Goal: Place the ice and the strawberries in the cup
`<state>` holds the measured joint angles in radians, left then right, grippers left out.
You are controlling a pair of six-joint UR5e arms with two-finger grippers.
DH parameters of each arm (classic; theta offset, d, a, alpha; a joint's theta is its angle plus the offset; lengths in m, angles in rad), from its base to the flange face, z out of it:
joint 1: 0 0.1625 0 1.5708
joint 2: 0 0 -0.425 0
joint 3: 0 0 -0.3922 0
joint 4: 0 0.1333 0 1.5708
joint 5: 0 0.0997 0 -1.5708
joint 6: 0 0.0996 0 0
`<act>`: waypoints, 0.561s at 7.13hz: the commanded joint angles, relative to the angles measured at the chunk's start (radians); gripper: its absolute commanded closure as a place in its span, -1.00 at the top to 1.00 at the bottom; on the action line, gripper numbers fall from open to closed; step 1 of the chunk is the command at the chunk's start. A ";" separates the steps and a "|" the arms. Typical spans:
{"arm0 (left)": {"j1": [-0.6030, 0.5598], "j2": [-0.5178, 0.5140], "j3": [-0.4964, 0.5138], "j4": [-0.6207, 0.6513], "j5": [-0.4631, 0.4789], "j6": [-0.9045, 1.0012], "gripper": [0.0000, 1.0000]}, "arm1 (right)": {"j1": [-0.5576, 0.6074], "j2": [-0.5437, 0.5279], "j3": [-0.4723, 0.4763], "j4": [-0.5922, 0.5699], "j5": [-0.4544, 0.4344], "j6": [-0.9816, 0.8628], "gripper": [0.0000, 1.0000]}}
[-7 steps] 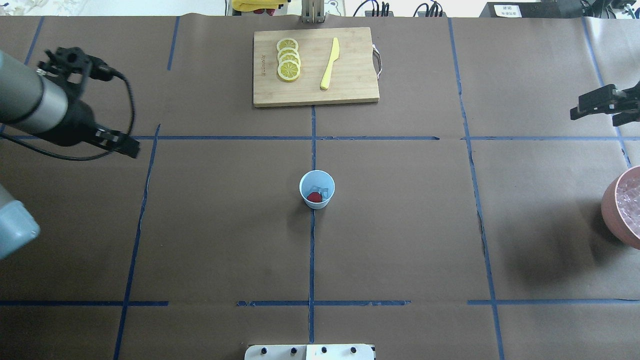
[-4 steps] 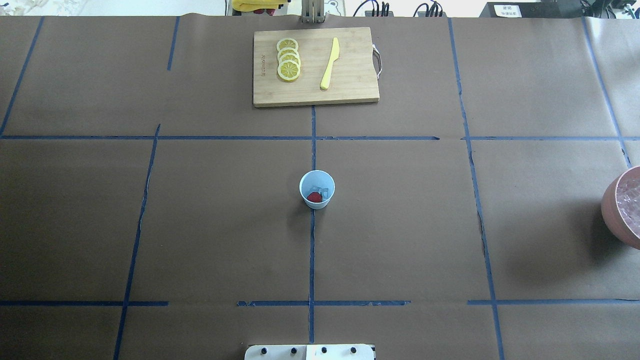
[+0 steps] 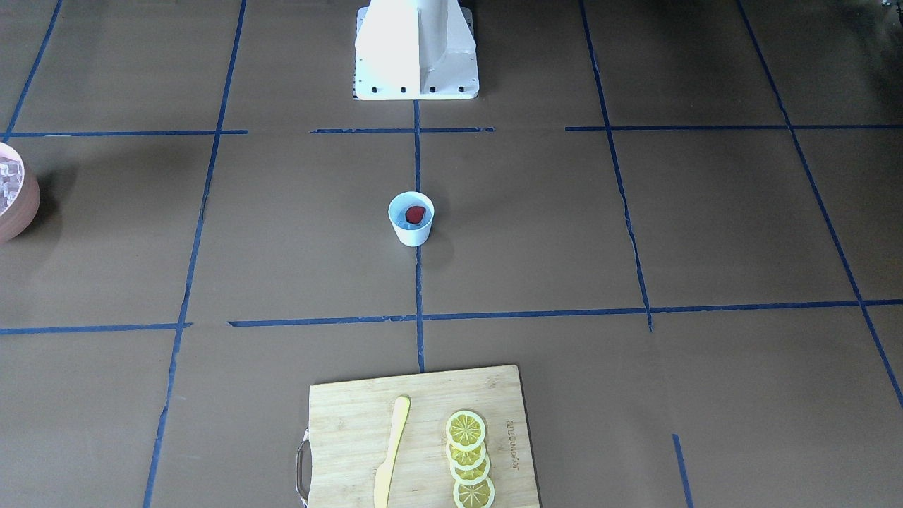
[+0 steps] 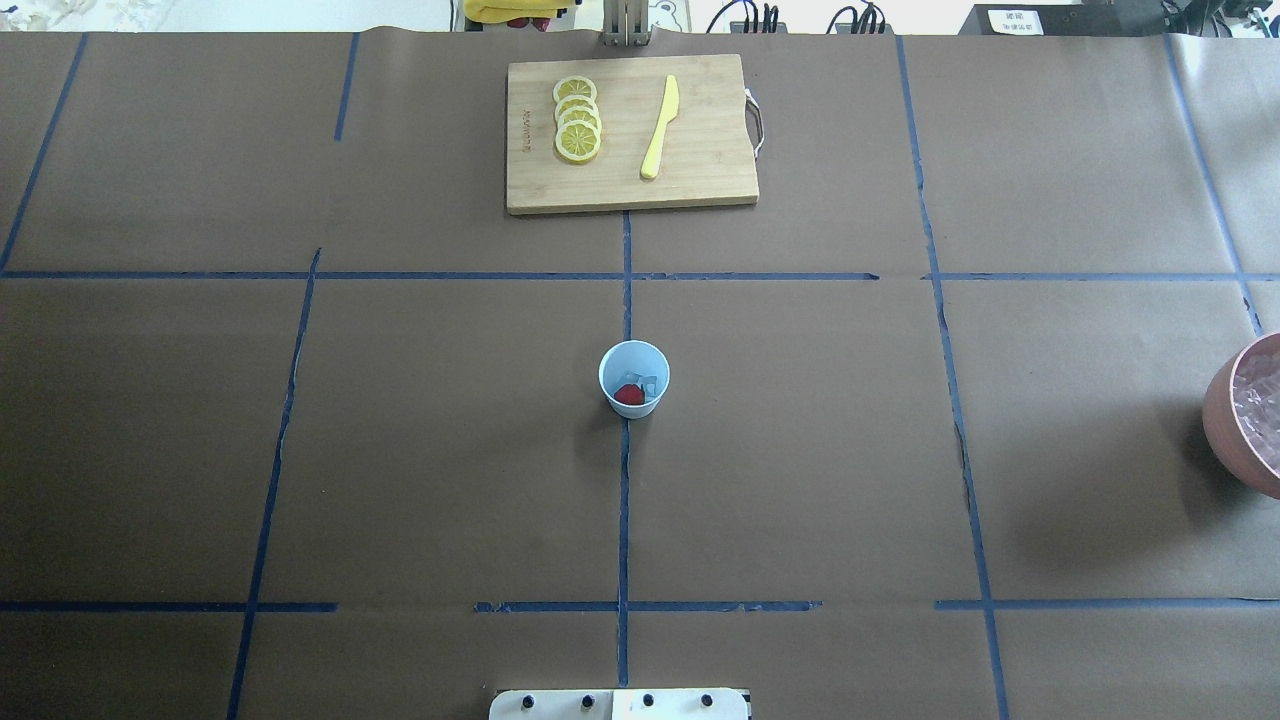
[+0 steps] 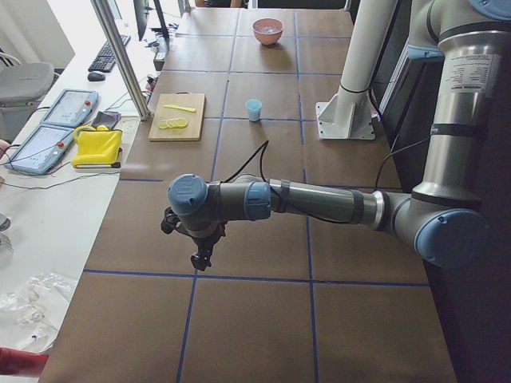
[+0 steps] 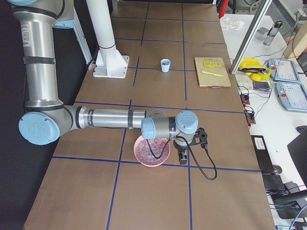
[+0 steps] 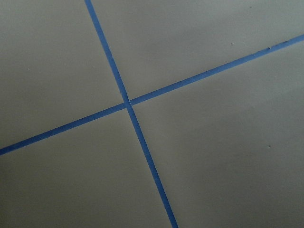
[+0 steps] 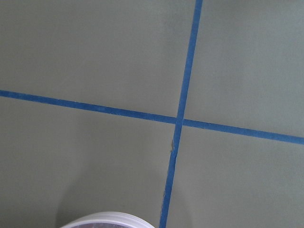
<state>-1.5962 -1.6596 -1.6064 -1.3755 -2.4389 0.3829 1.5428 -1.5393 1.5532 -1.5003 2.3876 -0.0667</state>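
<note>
The white cup (image 4: 625,358) with its pale blue inside stands upright at the table's middle, on a blue tape line; it also shows in the front view (image 3: 411,234). Inside it lie the red strawberry (image 4: 628,395) (image 3: 415,214) and clear ice (image 4: 649,383). The left gripper (image 5: 200,259) shows only in the exterior left view, far from the cup, high over the table; I cannot tell whether it is open or shut. The right gripper (image 6: 183,158) shows only in the exterior right view, beside the ice bowl; I cannot tell its state either.
A pinkish-brown bowl (image 4: 1222,420) (image 6: 152,149) of ice cubes sits at the table's right end. A wooden cutting board (image 4: 705,150) at the far middle carries lemon slices (image 4: 577,118) and a yellow knife (image 4: 660,128). The robot's white base (image 3: 416,49) stands on the near side of the cup.
Both arms, at the overhead view's left and right edges one second ago, have left that view. The cup and its contents have not moved.
</note>
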 commanded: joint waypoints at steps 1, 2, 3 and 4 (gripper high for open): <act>-0.010 -0.034 -0.001 0.080 0.003 -0.033 0.99 | -0.016 0.024 0.002 -0.085 -0.013 -0.007 1.00; -0.010 -0.022 -0.013 0.088 0.003 -0.035 0.99 | -0.020 0.019 0.002 -0.087 -0.013 -0.007 1.00; -0.007 -0.011 -0.012 0.093 0.004 -0.035 0.99 | -0.024 0.016 0.002 -0.089 -0.013 -0.007 1.00; -0.007 -0.005 -0.007 0.096 0.006 -0.038 0.99 | -0.026 0.016 -0.004 -0.089 -0.011 -0.007 1.00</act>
<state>-1.6038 -1.6735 -1.6158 -1.2866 -2.4347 0.3482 1.5206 -1.5225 1.5542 -1.5860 2.3752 -0.0735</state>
